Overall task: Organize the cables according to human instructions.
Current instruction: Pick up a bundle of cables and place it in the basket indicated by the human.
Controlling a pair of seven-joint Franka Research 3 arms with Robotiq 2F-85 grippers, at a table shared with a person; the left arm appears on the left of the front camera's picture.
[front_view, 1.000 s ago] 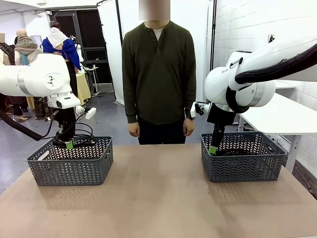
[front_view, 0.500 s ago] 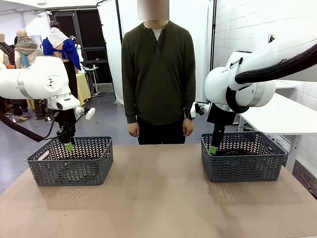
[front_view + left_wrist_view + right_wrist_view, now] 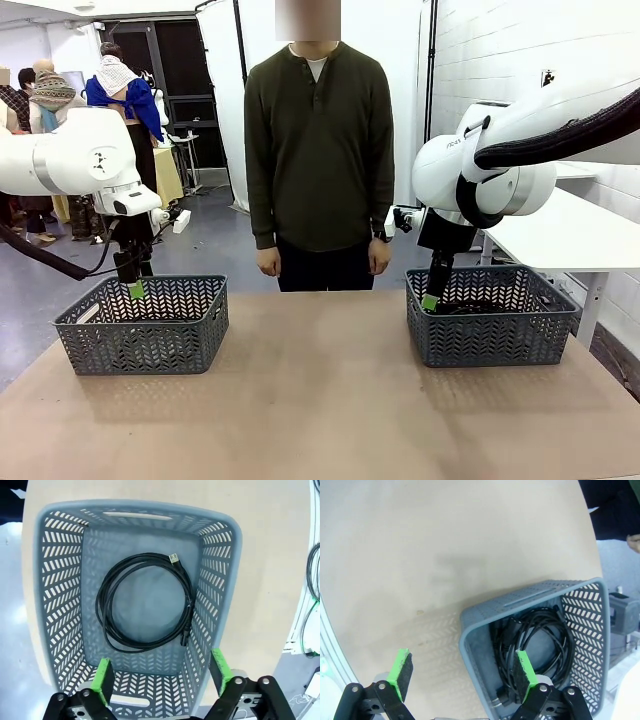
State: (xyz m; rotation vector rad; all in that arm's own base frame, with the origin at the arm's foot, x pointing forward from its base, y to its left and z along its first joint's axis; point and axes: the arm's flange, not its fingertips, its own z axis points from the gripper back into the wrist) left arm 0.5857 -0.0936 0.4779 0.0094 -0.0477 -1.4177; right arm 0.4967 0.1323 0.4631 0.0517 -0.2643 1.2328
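Observation:
One black coiled cable (image 3: 145, 602) lies flat on the floor of the left grey basket (image 3: 220, 590). My left gripper (image 3: 161, 677) hangs open above that basket (image 3: 140, 330), with nothing between its green pads (image 3: 135, 289). Several black cables (image 3: 535, 640) are heaped in the right grey basket (image 3: 470, 630), and they also show as dark cables (image 3: 470, 305) through its wall. My right gripper (image 3: 464, 674) is open and empty over that basket's near-left corner (image 3: 430, 300). The human (image 3: 320, 150) stands at the table's far side with both arms down.
The two baskets stand at the table's left and right, the right basket (image 3: 490, 320) near the edge. Brown tabletop (image 3: 320, 400) stretches between them. Other people stand far back on the left.
My left gripper opened and let go of a cable, which dropped into the left basket, and the gripper rose slightly. The right arm and the human stayed still.

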